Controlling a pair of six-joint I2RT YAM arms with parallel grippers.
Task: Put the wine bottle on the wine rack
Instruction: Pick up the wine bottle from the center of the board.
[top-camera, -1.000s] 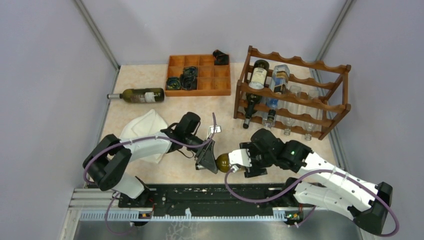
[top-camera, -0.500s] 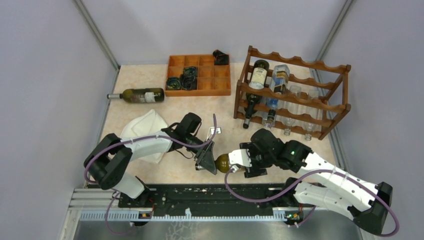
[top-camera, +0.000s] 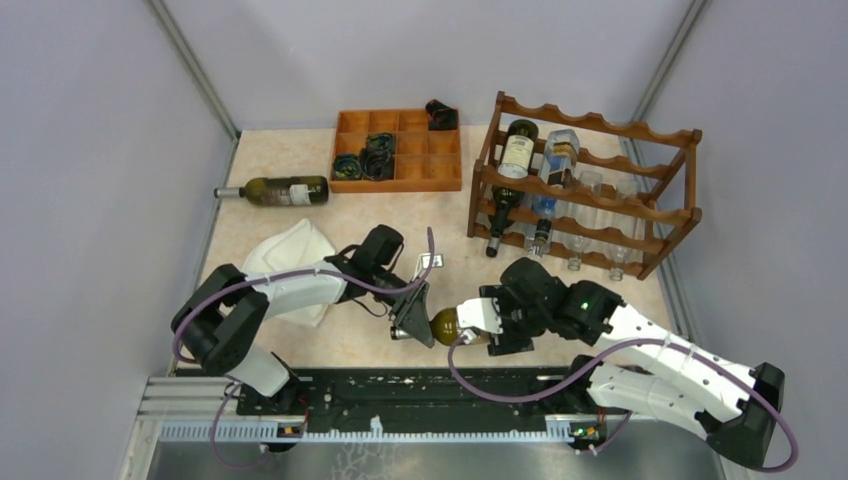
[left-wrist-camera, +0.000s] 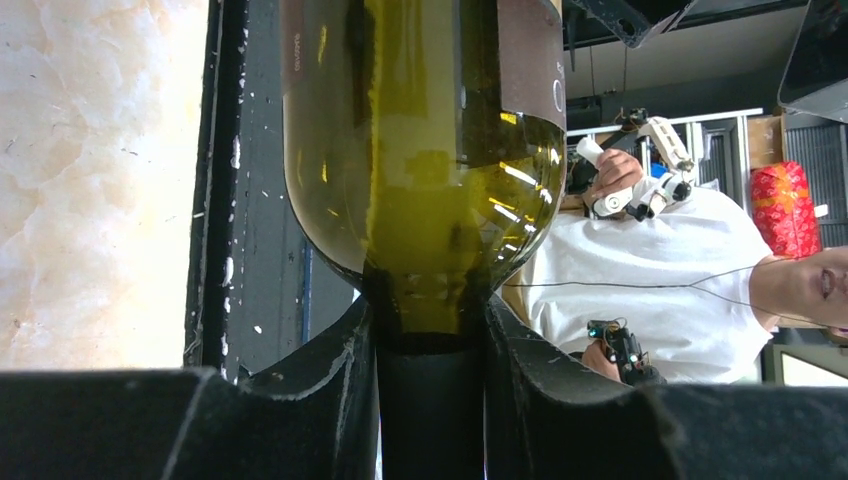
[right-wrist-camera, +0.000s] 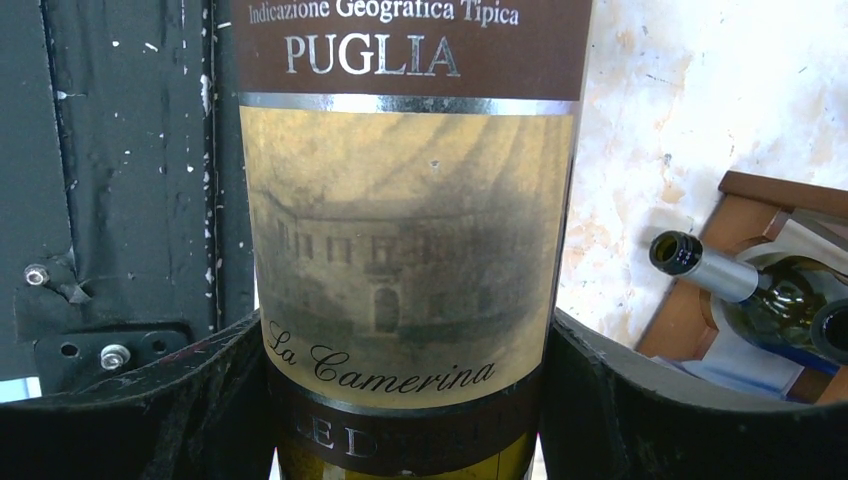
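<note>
I have the wine bottle (top-camera: 446, 322) slung between both arms at the near edge of the table (top-camera: 300, 215), roughly at its middle, lying sideways just short of the black base rail (top-camera: 420, 395). The left gripper (left-wrist-camera: 430, 385) is clenched on the neck just below the shoulder. The right gripper (right-wrist-camera: 405, 400) is grasping the body, with a finger on each side of the label. I cannot tell whether the bottle rests on anything underneath.

My main worry is the 2-arm hold. If 1 arm leads the other, the rigid glass gets twisted between the 2 grips and the weaker one should slip, most likely the neck, where the contact looks small and smooth. If I free the right gripper first, I judge the left grip on the neck would hold the bottle up over the table.

The wine rack (top-camera: 600, 123) stands at the far right corner, well apart from here. It already holds a dark bottle (top-camera: 517, 150) and several clear ones, whose necks jut out toward me on the lower tiers. A low or skewed approach could clip those necks or shove the rack. Only the top tier looks plainly free, so a shallow placement there might roll out of its scallop.
</note>
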